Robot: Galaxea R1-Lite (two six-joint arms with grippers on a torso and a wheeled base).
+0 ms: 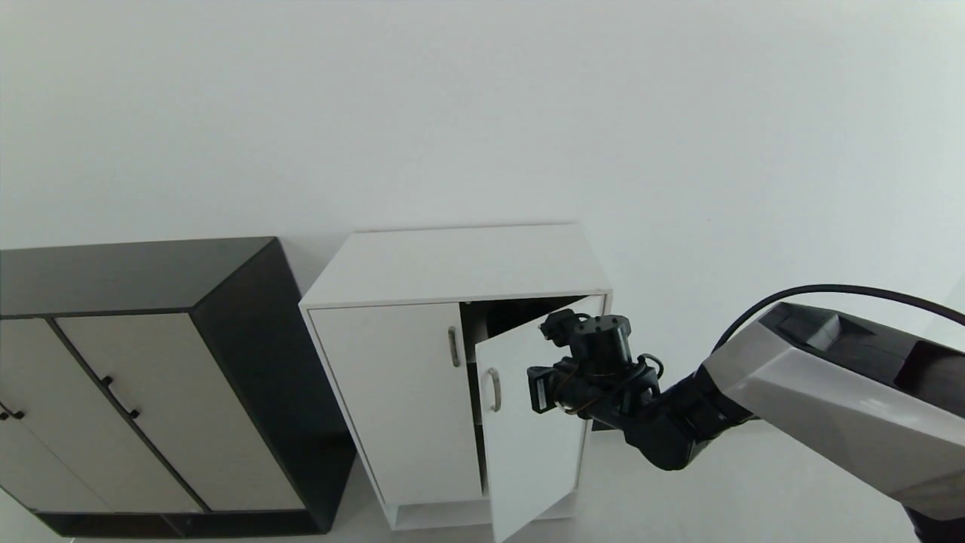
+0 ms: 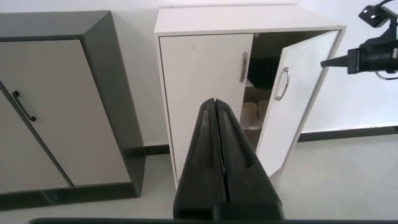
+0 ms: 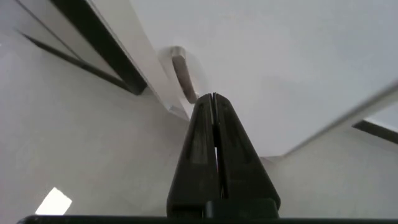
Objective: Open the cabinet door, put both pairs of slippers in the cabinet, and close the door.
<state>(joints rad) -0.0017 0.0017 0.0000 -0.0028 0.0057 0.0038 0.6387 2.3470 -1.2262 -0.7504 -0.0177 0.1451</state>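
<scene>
The white cabinet (image 1: pixel 452 264) stands against the wall, its left door (image 1: pixel 399 392) closed and its right door (image 1: pixel 528 452) swung partly open. My right gripper (image 1: pixel 539 391) is shut and empty, its tip at the outer face of the open door (image 3: pixel 280 62), close beside the door's metal handle (image 3: pixel 182 74). From the left wrist, the same door (image 2: pixel 295 93) hangs ajar, with the right gripper (image 2: pixel 324 63) at its edge. Pale slippers (image 2: pixel 250 115) show on a shelf inside. My left gripper (image 2: pixel 214 102) is shut on nothing, held back from the cabinet.
A dark cabinet (image 1: pixel 241 339) with beige doors stands close to the left of the white one. A white wall runs behind both. Pale floor (image 2: pixel 348 180) lies open in front and to the right of the white cabinet.
</scene>
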